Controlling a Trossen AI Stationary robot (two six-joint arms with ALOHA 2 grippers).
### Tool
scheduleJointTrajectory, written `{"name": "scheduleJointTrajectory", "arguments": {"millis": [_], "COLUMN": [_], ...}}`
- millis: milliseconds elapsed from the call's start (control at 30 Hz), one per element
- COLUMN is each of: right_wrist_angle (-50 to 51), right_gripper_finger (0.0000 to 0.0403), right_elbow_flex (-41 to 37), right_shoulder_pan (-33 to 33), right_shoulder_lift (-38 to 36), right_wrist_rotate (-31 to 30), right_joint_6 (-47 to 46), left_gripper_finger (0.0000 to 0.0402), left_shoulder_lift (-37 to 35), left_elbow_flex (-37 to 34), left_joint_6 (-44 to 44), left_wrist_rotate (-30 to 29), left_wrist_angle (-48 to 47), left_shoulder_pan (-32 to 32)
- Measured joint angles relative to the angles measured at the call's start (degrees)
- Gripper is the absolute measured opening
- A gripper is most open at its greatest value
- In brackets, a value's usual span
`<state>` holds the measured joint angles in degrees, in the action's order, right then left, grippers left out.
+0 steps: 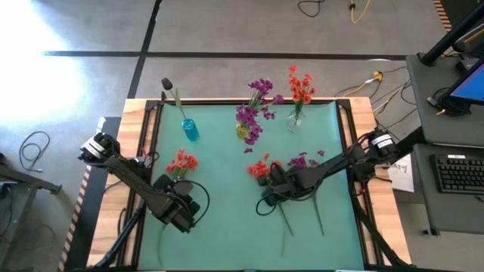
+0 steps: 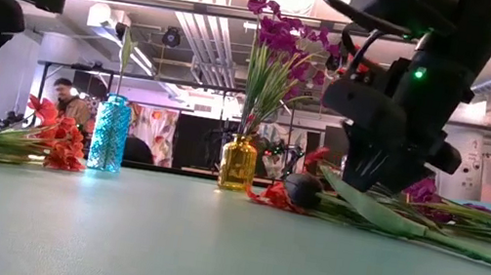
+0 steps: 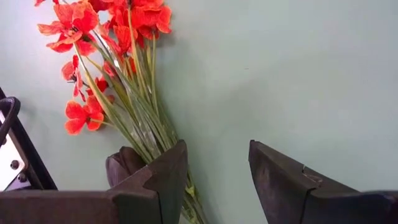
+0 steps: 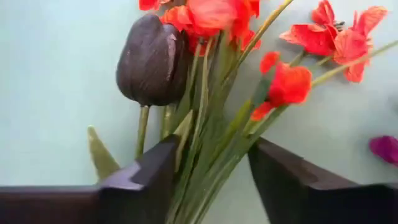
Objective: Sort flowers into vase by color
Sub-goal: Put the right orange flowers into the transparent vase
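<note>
A bunch of orange-red flowers (image 1: 181,162) lies on the teal mat, its stems running toward the near edge. My left gripper (image 3: 214,162) hovers open over those stems, which pass under one finger (image 3: 163,177); the gap itself is empty. Mid-table lie more orange-red flowers (image 1: 259,168), a dark bud (image 4: 151,59) and purple flowers (image 1: 304,160). My right gripper (image 4: 211,155) is down on this bunch, closing on its stems. At the back stand a blue vase (image 1: 189,130) with a dark-budded flower, a yellow vase (image 1: 242,131) with purple flowers and a clear vase (image 1: 294,121) with orange-red ones. My right gripper has several green stems (image 4: 208,146) of the orange-red flowers between its two fingers, just below the blooms. The fingers slant down from the table's right and lie across the stems. The bunch lies on the mat (image 2: 352,212). Whether the dark bud's stem (image 4: 143,127) is between the fingers, I cannot tell.
Long stems (image 1: 286,223) trail from the right bunch toward the near edge. The mat (image 1: 227,234) is bare between the arms. Wooden table borders (image 1: 136,113) frame the mat. In the low view a person (image 2: 66,99) shows in the room behind.
</note>
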<state>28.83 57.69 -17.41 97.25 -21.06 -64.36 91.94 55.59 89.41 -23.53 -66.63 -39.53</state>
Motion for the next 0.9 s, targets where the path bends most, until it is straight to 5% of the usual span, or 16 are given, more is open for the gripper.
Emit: {"name": "scheduleJointTrajectory", "arguments": {"millis": [333,900], "right_wrist_angle": [0.0,5.0], "right_gripper_finger": [0.0021,0.0019], "right_elbow_flex": [1.2,5.2], "right_shoulder_pan": [-0.7,-3.8], "right_shoulder_lift": [-3.9,-9.0], "right_wrist_rotate": [-0.1,-1.2], "right_joint_6": [4.7,8.0], "left_gripper_finger": [0.0158,0.0158], "left_shoulder_lift": [0.0,0.0], "left_elbow_flex": [0.0,0.0], "left_joint_6": [0.0,-0.5], "left_wrist_rotate": [-0.1,-0.4], "left_wrist_angle": [-0.2,-0.2], "left_shoulder_pan": [0.0,0.0]}}
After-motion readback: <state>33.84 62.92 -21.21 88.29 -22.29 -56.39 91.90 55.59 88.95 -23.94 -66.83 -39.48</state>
